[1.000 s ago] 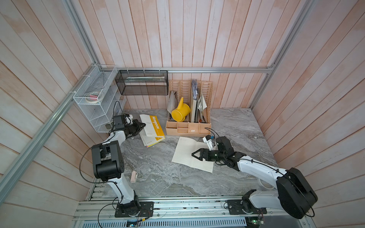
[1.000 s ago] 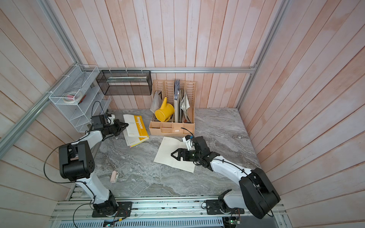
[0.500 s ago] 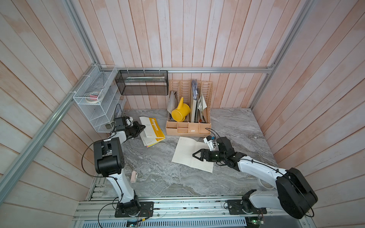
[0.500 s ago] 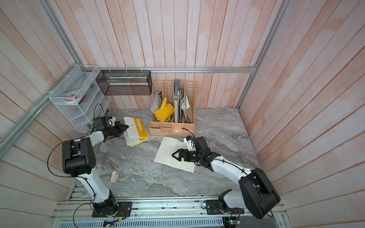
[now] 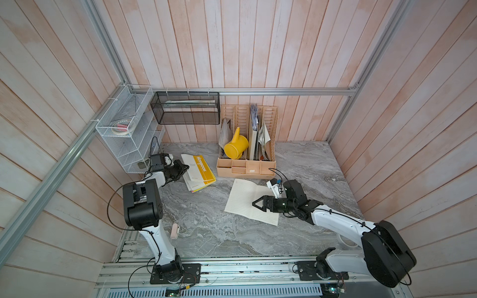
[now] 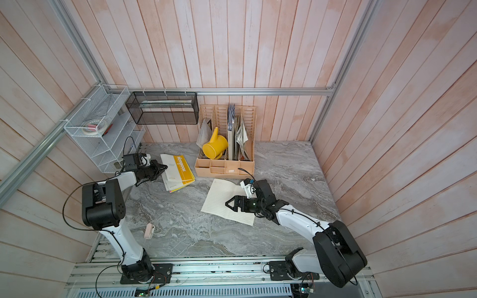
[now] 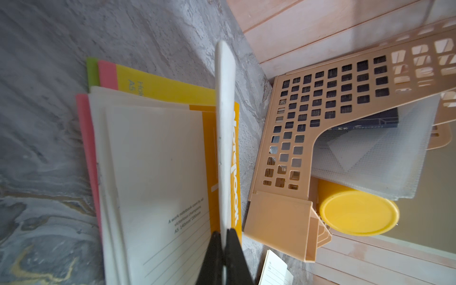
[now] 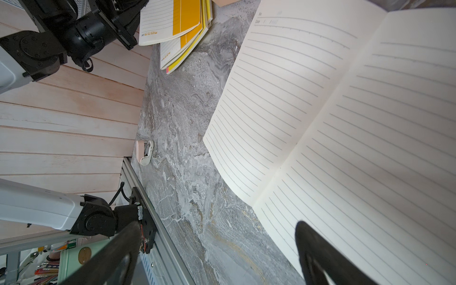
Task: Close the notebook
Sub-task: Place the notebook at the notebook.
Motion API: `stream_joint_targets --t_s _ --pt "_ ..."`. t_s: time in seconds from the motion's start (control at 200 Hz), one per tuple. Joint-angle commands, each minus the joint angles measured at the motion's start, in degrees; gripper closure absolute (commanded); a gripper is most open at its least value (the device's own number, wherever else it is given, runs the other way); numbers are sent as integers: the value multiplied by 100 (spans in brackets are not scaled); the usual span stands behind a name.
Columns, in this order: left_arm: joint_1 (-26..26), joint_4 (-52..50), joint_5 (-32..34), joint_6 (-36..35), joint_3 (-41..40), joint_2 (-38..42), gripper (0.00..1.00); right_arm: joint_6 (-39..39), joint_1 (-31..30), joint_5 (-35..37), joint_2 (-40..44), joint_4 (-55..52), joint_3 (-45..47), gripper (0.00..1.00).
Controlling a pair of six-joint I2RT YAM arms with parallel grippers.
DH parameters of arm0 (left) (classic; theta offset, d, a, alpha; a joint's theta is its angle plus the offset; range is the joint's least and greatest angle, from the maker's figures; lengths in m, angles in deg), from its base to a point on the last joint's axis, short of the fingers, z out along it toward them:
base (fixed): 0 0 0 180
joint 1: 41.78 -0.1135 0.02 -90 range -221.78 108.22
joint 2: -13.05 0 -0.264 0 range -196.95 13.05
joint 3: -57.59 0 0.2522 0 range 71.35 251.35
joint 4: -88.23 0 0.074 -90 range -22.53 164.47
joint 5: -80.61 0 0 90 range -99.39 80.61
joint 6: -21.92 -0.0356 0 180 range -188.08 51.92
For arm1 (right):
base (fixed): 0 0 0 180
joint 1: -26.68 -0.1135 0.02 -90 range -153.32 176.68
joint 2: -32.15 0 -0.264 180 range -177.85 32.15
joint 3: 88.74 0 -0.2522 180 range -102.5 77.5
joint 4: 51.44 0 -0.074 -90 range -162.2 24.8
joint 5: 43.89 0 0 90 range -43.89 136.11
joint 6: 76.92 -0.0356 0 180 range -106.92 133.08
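Observation:
Several notebooks lie on the marble table. A yellow notebook tops a small stack at the back left. My left gripper is shut on a closed white and yellow notebook, held just above the stack. A lined notebook lies spread open in the middle. My right gripper hangs open just above its right page, with nothing between the fingers.
A beige desk organiser with a yellow watering can stands at the back. A black mesh basket and a white wire rack hang at the back left. A small pink clip lies near the front left edge.
My left arm has shifted slightly, carrying the held notebook a little lower over the yellow notebook. The right arm and the open lined notebook have not moved.

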Motion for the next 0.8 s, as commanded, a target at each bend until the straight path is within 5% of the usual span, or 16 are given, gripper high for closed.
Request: stream_joint_targets --t_s 0.0,0.635,0.795 --pt "-42 -264 152 -228 55 -254 100 41 29 -58 102 -76 96 2" --pt "-58 -271 459 -70 -171 -252 100 -12 29 -93 128 -20 146 2" --pt "-58 -116 420 14 -279 -166 88 -3 32 -93 137 -35 131 2"
